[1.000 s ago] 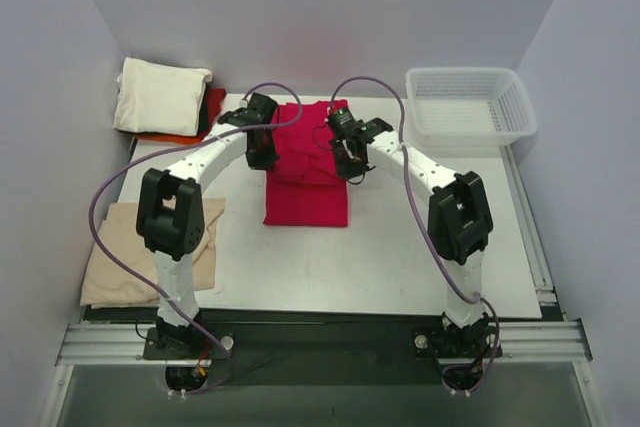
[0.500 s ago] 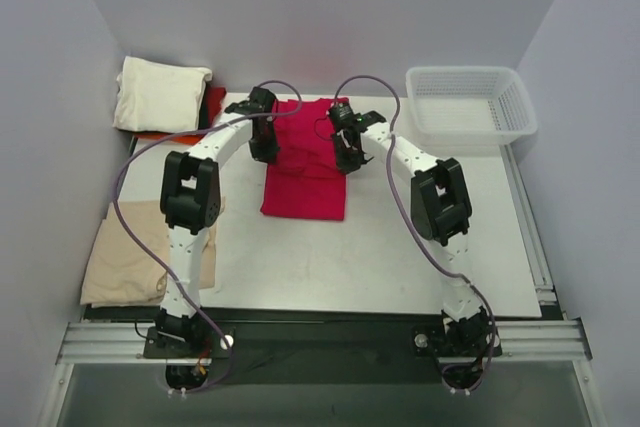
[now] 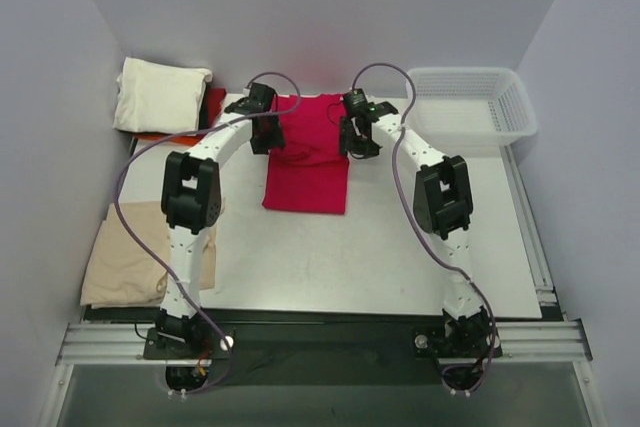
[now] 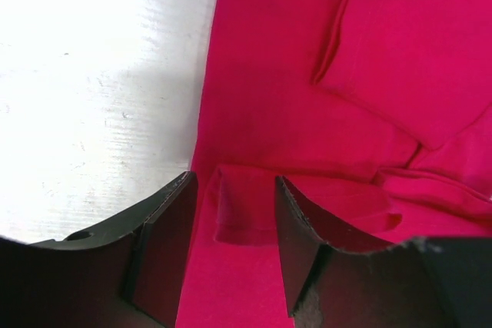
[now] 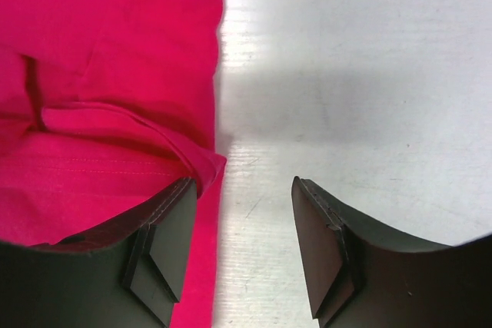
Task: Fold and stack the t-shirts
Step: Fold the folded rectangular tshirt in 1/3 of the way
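White tabletop (image 3: 400,247) carries the crimson t-shirt (image 3: 305,172), partly folded, at its far middle between both arms. Left gripper (image 4: 233,190) hangs with jaws parted astride a small fold at the shirt's left edge, gripping nothing. Right gripper (image 5: 242,190) is likewise spread, 1 finger over the shirt's right edge, the other over bare table. Cream t-shirt (image 3: 160,95) sits folded at the far-left corner; tan t-shirt (image 3: 120,252) lies near left.

Pale lilac walls (image 3: 320,17) on 3 sides; white table (image 3: 400,257) w/ metal rail (image 3: 320,340) at near edge.
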`<act>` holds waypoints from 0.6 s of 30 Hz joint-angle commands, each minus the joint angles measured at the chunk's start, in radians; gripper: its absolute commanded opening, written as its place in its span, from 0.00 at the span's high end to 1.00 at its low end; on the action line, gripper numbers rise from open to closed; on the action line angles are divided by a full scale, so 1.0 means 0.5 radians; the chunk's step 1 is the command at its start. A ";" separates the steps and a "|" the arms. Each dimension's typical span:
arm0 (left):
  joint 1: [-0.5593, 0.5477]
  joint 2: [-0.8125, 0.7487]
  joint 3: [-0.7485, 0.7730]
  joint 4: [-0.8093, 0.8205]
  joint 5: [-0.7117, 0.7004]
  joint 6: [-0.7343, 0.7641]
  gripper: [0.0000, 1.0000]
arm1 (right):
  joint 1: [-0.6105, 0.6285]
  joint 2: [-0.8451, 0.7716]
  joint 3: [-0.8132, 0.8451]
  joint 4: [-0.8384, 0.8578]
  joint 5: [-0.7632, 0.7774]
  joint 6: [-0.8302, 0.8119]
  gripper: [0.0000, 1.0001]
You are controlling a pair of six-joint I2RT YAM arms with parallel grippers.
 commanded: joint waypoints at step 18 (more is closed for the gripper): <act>-0.112 -0.801 -0.843 0.558 -0.016 0.094 0.44 | 0.259 -0.581 -0.774 0.199 0.057 0.008 0.48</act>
